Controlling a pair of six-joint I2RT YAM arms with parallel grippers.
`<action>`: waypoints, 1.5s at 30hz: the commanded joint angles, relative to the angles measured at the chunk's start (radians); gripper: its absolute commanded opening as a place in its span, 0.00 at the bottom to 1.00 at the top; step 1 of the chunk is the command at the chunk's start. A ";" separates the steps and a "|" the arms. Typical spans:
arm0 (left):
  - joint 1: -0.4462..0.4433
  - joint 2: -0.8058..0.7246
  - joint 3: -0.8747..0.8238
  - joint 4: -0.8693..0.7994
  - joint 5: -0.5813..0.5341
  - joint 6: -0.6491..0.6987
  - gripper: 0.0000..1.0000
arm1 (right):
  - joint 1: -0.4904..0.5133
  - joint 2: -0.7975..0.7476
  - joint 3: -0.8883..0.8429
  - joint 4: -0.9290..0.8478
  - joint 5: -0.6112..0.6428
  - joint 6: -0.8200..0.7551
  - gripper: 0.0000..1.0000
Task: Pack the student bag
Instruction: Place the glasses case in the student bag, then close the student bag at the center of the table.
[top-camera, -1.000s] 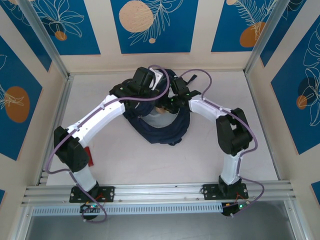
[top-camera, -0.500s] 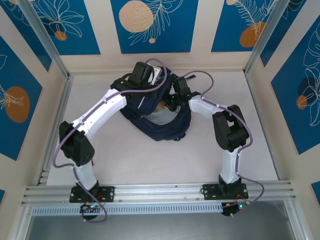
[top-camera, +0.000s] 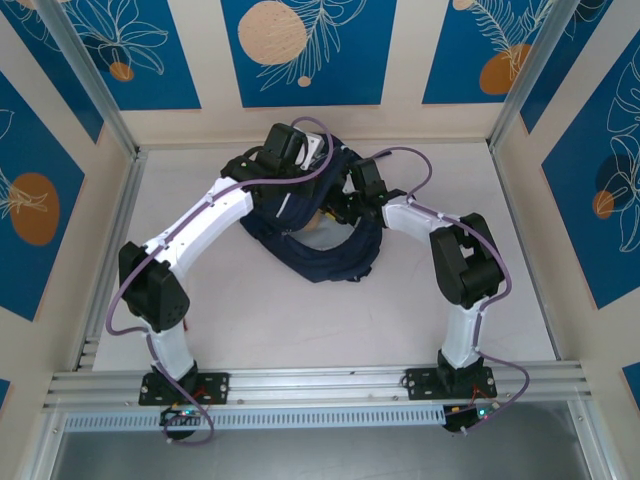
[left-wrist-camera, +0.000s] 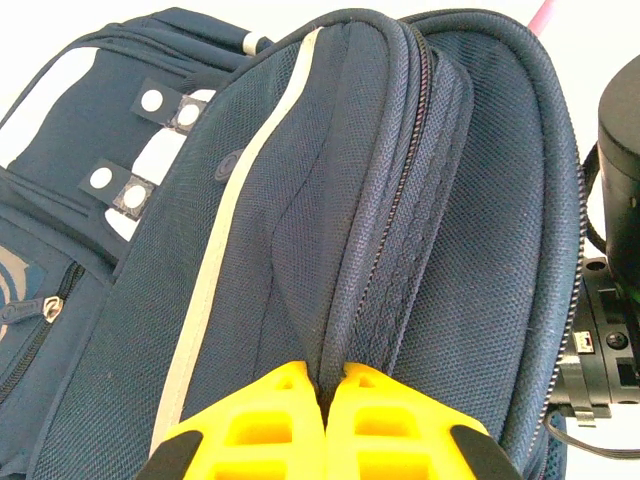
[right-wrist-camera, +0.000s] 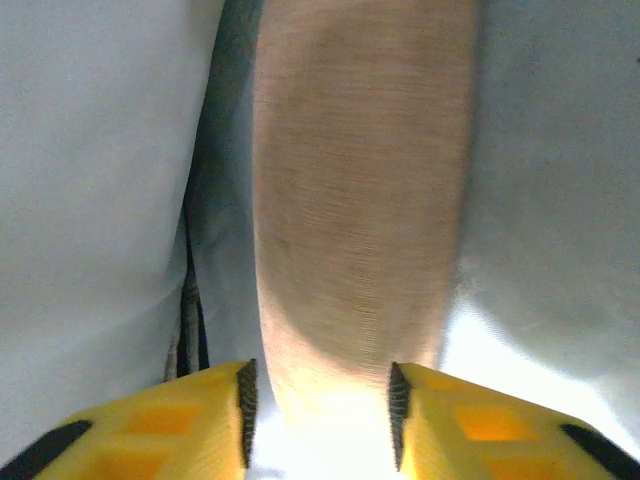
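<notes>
The student bag (top-camera: 320, 262) lies mid-table, dark navy with a pale stripe (left-wrist-camera: 235, 215), its mouth held open. My left gripper (top-camera: 318, 165) (left-wrist-camera: 332, 375) is shut on the bag's zip rim, pinching a fold of navy fabric. My right gripper (top-camera: 337, 207) (right-wrist-camera: 318, 400) reaches into the bag, grey lining around it. A flat tan object (right-wrist-camera: 360, 200) (top-camera: 318, 216) lies inside. Its near end sits between the right jaws, which stand apart. Glare hides whether the pads press on it.
The right arm's black wrist (left-wrist-camera: 620, 130) is close beside the bag's rim. A pink tip (left-wrist-camera: 545, 12) shows beyond the bag. Panel walls enclose the table at the back and both sides, and an aluminium rail (top-camera: 320, 385) runs along the near edge.
The left arm's elbow swung in towards its base and its gripper drew the bag's rim a little further back. The right wrist shifted slightly to the right and towards the front.
</notes>
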 joint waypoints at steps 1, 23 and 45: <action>0.009 -0.016 0.065 0.079 0.047 -0.022 0.00 | 0.006 0.034 0.018 0.035 -0.034 0.029 0.37; 0.031 0.003 0.027 0.069 0.172 -0.063 0.01 | -0.046 -0.353 -0.335 -0.064 0.068 0.010 0.49; 0.147 -0.270 -0.523 0.188 0.200 -0.195 0.69 | -0.016 -0.634 -0.293 -0.369 0.279 -0.117 0.77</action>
